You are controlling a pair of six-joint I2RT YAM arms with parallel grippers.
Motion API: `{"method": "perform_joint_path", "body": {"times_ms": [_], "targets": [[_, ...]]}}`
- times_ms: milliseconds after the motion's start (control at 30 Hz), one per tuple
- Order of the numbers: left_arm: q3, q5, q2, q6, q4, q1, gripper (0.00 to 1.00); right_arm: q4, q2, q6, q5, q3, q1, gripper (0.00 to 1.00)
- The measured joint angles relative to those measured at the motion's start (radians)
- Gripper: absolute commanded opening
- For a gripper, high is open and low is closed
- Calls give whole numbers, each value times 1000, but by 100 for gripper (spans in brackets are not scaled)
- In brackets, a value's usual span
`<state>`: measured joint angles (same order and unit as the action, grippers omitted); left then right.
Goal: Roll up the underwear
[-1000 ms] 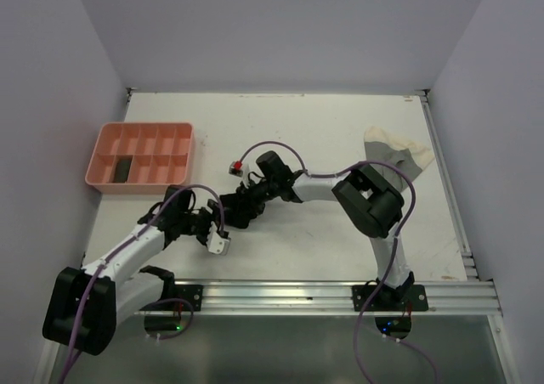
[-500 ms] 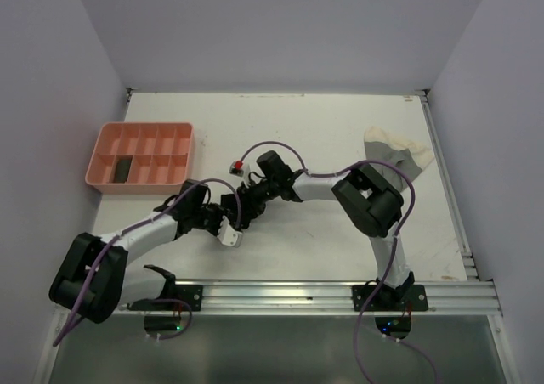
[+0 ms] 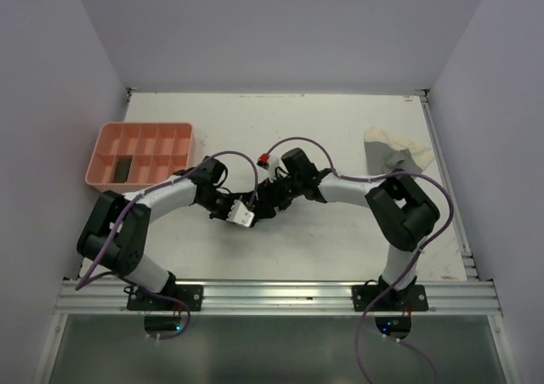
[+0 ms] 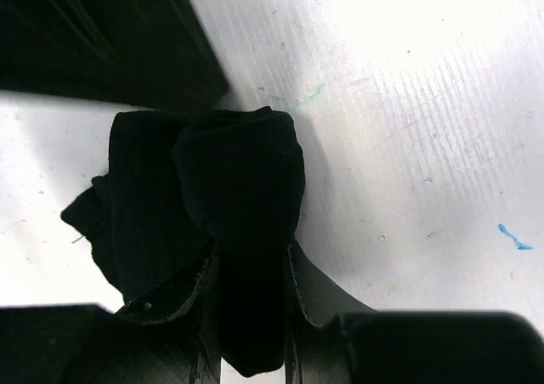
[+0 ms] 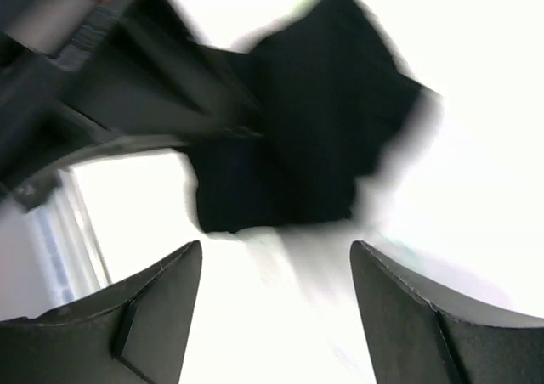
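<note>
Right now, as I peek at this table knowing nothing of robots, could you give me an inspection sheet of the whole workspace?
Surface: white table, with a small blue mark.
Job's things: black underwear bunched mid-table; cream underwear heaped at the far right edge.
Clutter: pink tray at far left, one black piece in a near-row compartment.
End effectors: left end effector shut on the black underwear; right end effector open beside it, holding nothing.
Cables: purple cables loop along both arms.
Surroundings: plain walls on three sides; metal rail at the near edge.
</note>
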<state>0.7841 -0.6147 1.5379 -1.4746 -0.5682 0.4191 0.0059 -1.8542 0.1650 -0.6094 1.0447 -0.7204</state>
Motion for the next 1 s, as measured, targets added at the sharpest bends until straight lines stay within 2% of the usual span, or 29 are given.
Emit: {"method": "perform_joint_path", "body": {"times_ms": [100,267,433,533,633,767,1000], "targets": [[76,-3,63,27,-81,-1,0,-56,82,2,104,-48,45,72],[249,-28,212,106,-253,-8,0,-76,276,-1,232,-147,55,60],[433,-87,385,161,-441,-21,0,-73,528,-35,295,-248,18,58],[544,-131,489,179,-562,-34,0,-73,613,-92,353,-260,-60,58],[632,-187,588,185,-683,-46,0,-77,598,-170,412,-243,-182,59],[663,-246,660,185,-791,-51,0,-89,472,-283,489,-195,-303,65],[640,-261,727,199,-912,-50,1,-44,286,-466,567,-157,-393,71]]}}
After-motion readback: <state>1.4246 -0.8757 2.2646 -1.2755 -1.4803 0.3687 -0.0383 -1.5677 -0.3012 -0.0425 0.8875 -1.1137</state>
